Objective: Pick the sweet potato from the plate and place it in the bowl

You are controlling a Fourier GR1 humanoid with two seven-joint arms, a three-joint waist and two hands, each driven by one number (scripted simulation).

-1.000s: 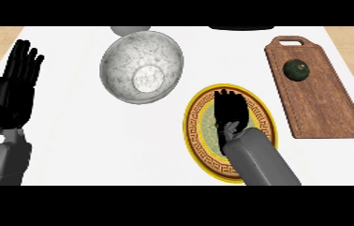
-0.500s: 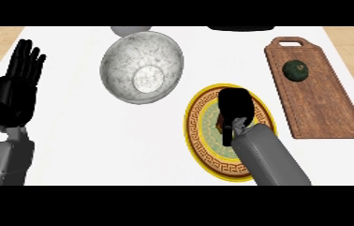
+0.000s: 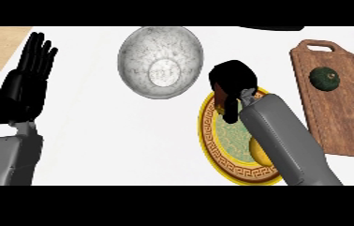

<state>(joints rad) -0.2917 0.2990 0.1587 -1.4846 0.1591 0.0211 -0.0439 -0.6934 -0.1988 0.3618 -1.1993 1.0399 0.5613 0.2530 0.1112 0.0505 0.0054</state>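
Observation:
My right hand (image 3: 233, 76) is shut on the reddish-brown sweet potato (image 3: 223, 98), which pokes out below the curled fingers. The hand hovers over the far edge of the yellow-rimmed patterned plate (image 3: 210, 145), just right of the grey speckled bowl (image 3: 138, 47). The right forearm (image 3: 283, 140) covers much of the plate's right side. The bowl holds nothing. At the view's left edge my left hand (image 3: 27, 82) rests open, fingers up.
A wooden cutting board (image 3: 325, 122) lies along the right side with a dark green round fruit (image 3: 325, 78) on its far end. A strip of wooden counter edge (image 3: 12, 35) shows at the far left.
The right hand has curled round the sweet potato and risen from the plate's middle toward its far edge, nearer the bowl. The left hand has stayed put.

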